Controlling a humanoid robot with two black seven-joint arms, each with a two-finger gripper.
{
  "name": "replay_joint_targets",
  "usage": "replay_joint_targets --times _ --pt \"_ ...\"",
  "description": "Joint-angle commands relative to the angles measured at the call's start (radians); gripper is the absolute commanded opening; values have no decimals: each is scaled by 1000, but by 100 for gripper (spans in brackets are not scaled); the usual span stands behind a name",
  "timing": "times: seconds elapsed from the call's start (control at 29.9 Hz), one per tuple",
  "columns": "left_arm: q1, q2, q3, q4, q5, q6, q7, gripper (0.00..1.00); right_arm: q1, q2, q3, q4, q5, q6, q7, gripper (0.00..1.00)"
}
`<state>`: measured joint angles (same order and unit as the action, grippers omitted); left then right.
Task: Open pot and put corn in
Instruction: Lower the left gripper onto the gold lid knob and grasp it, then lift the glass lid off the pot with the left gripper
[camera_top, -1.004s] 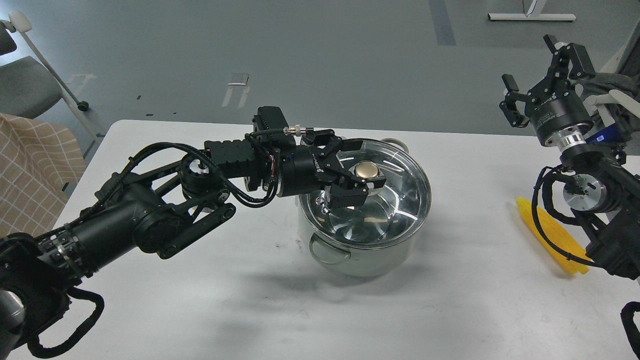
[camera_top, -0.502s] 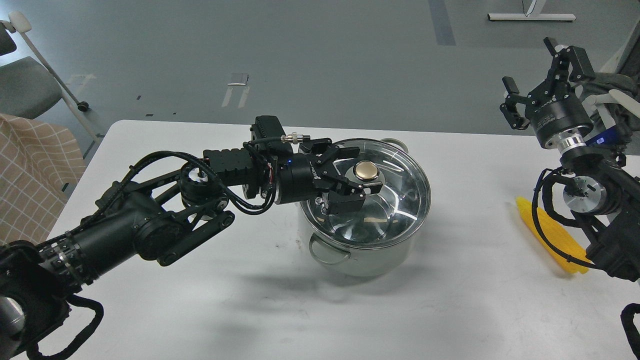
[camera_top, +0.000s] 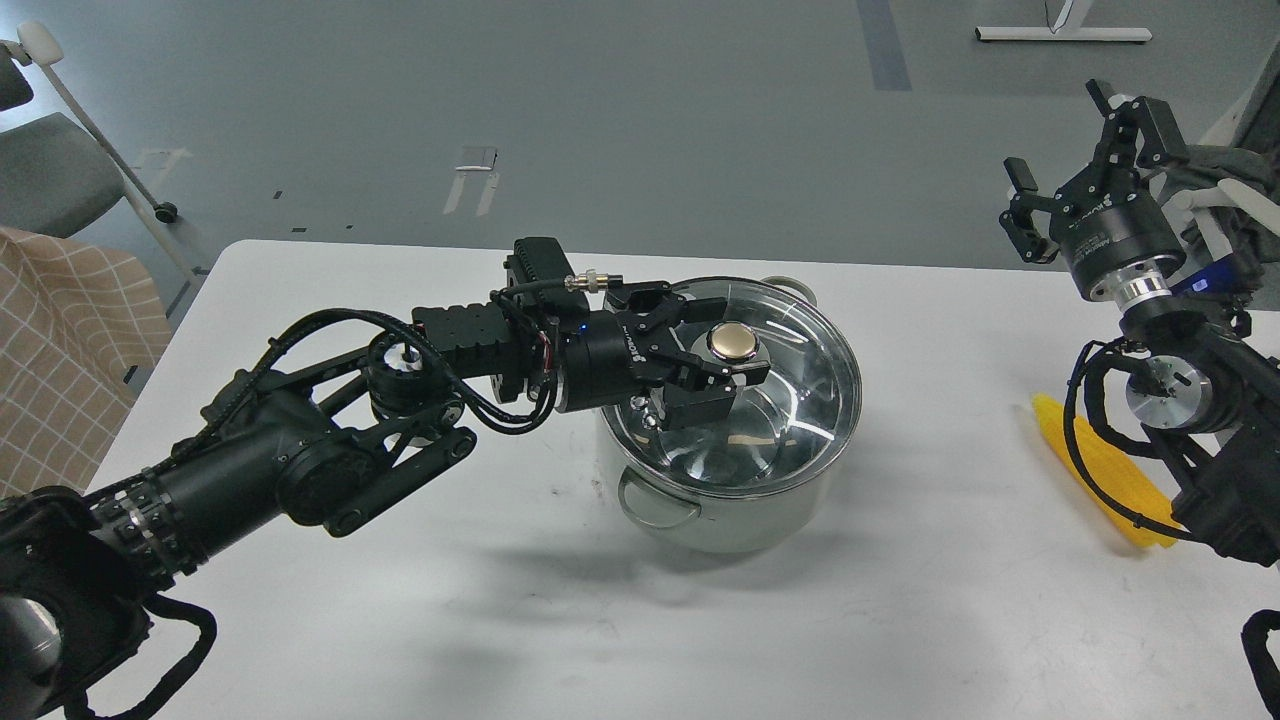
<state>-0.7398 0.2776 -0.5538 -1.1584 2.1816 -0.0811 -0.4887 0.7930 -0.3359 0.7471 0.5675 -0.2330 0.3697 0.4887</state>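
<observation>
The steel pot (camera_top: 735, 500) stands mid-table with its glass lid (camera_top: 800, 400) on and the brass knob (camera_top: 733, 340) at the lid's centre. My left gripper (camera_top: 725, 335) reaches in from the left at knob height. It is open, with one finger behind the knob and two fingers (camera_top: 705, 400) in front. I see no firm contact. The yellow corn (camera_top: 1105, 470) lies on the table at the right, partly behind my right arm's cables. My right gripper (camera_top: 1068, 145) is open and empty, raised high above the table's far right.
The white table (camera_top: 500, 620) carries only the pot and the corn. A chair (camera_top: 50, 170) and a checked cloth (camera_top: 60, 340) stand off the left edge. A pot side handle (camera_top: 655, 505) faces front-left.
My left gripper has settled lower around the knob. My right gripper has sunk a little. The lid and the corn have not moved.
</observation>
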Motion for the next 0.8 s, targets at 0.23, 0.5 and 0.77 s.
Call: replay_joint_targets --times 0.23,0.5,0.77 --pt "5 0 -1 0 0 1 0 65 -1 1 0 0 0 0 0 100" --pt "7 -1 -1 0 0 1 0 42 -5 0 0 0 0 0 0 100" --pt "2 -1 -8 -7 0 1 0 22 -5 0 0 0 0 -6 0 100"
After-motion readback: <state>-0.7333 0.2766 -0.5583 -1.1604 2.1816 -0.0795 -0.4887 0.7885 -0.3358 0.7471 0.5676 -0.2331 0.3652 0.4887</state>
